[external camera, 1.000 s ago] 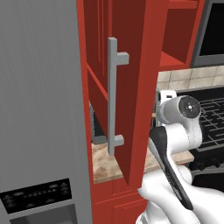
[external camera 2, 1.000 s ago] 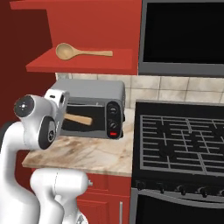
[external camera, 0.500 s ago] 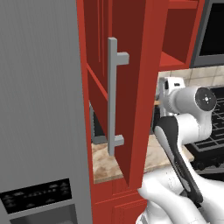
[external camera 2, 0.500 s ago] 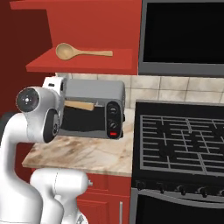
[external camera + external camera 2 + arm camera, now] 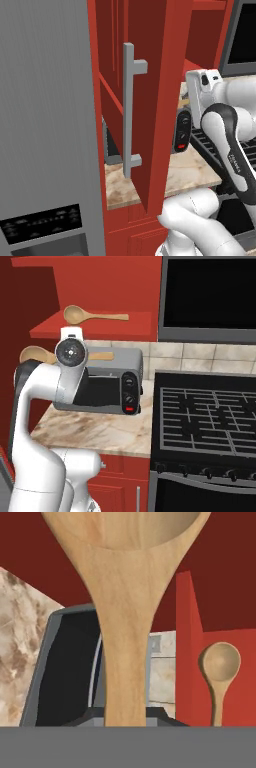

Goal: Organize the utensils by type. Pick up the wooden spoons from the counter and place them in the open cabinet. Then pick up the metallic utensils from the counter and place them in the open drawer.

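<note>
Riding crosswise in the gripper (image 5: 71,352), the held wooden spoon (image 5: 37,354) has its bowl out to one side of the hand and its handle out to the other. In the hand view its neck runs straight down toward the fingers, so the jaws are nearly closed and pinching the handle; the contact itself is hidden.

A second ago this spoon hung lower, in front of the toaster oven (image 5: 110,388). Since then the hand has risen and turned, and the spoon now sits level with the oven's top edge. By my reading, pickup is finished and the carry to the open cabinet (image 5: 90,331) is well under way, with the shelf just above the hand.

The shelved spoon (image 5: 95,316) already lies there, ahead of the hand and off to one side in the hand view, and it has not moved since the earlier pictures. The held one should go down beside it without knocking it.

Beneath the hand are the toaster oven and the counter (image 5: 90,428). The cabinet door (image 5: 165,100) stands swung out beside the arm, in the same place as before.
</note>
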